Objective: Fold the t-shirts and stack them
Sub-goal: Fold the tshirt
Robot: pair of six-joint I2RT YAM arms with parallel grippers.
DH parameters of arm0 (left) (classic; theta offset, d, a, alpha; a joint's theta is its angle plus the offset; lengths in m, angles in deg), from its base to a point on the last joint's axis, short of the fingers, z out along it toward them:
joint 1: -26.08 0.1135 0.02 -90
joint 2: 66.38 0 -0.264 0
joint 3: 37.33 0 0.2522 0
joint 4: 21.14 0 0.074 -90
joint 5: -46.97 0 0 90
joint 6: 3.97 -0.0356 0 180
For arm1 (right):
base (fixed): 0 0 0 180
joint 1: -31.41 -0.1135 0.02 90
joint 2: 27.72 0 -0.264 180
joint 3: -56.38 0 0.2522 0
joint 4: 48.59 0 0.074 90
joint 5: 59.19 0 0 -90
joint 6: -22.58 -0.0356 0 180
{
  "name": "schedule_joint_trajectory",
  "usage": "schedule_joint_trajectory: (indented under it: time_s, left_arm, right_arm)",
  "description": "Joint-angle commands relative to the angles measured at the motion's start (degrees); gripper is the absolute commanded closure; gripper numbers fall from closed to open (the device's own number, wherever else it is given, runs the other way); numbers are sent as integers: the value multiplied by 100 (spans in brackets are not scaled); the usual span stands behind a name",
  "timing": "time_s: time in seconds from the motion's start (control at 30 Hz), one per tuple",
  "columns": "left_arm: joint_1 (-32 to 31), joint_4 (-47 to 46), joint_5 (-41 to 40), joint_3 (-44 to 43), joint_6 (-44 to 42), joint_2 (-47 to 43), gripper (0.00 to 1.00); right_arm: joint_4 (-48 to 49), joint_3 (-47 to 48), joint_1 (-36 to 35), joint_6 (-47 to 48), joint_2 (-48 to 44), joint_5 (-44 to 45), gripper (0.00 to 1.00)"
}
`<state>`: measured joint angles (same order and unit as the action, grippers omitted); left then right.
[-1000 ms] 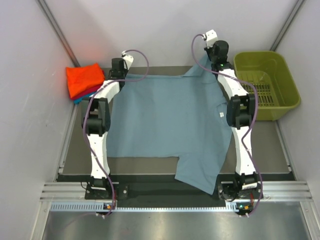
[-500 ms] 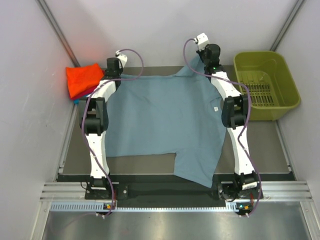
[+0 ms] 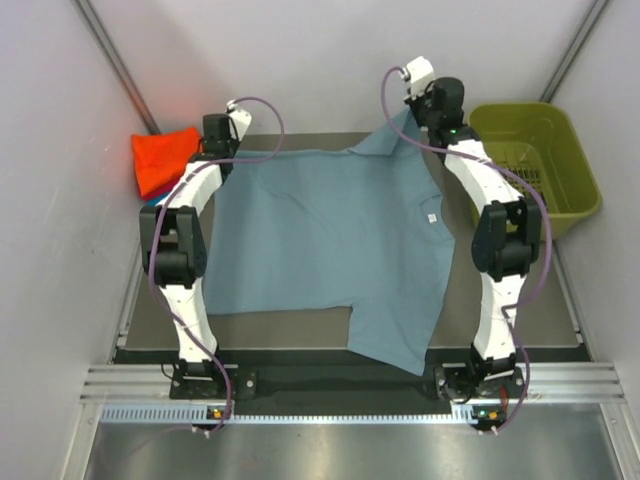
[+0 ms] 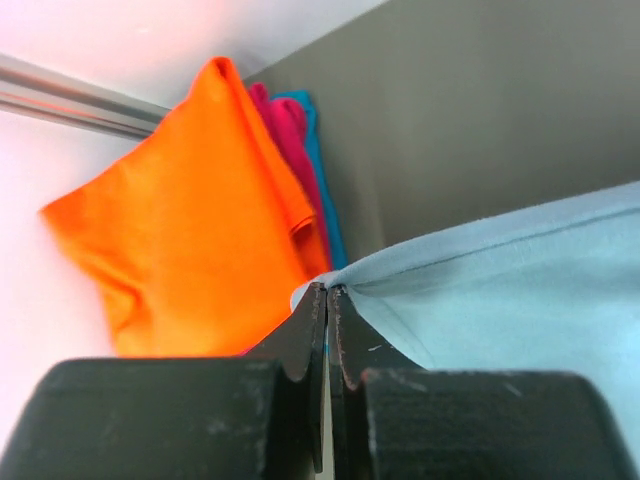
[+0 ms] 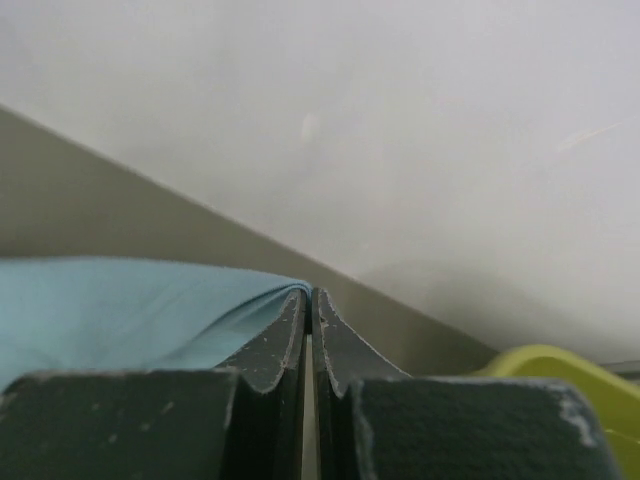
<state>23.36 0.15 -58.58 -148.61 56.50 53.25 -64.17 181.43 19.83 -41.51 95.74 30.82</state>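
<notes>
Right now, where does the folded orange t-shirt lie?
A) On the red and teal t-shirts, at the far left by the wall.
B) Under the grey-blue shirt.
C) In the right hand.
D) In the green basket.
A: the orange t-shirt tops the red t-shirt and the teal t-shirt at the far left, beside, not under, the grey-blue shirt.

A matte grey-brown table top (image 3: 280,330) with a black border (image 3: 330,352) fills the middle of a narrow booth. Plain white walls close it in at the back (image 3: 320,60), on the left (image 3: 50,250) and on the right (image 3: 615,250). A thin grey metal strut runs along each rear corner, one left (image 3: 115,65) and one right (image 3: 575,45). Ribbed aluminium rails (image 3: 340,380) line the near edge, with a brushed steel sheet (image 3: 340,450) below them. The light is soft and even, with faint shadows.
</notes>
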Motion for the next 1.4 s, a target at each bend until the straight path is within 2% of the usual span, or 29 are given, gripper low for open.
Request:
schedule_joint_trajectory:
  time_s: [0.0, 0.67, 1.17, 1.37]
  left_arm:
    - [44, 55, 210, 145, 105, -722, 100]
    - [44, 618, 395, 1339, 440, -2057, 100]
    - [44, 926, 535, 2095, 598, -2796, 100]
    - [44, 961, 606, 2474, 739, -3007, 100]
  right_arm:
    - [-133, -54, -3, -323, -876, -194, 100]
    - [-1039, -1688, -152, -789, -2949, -361, 100]
    - [-1382, -2892, -231, -956, -4180, -432, 100]
    - [-1312, -3350, -249, -1027, -4330, -511, 100]
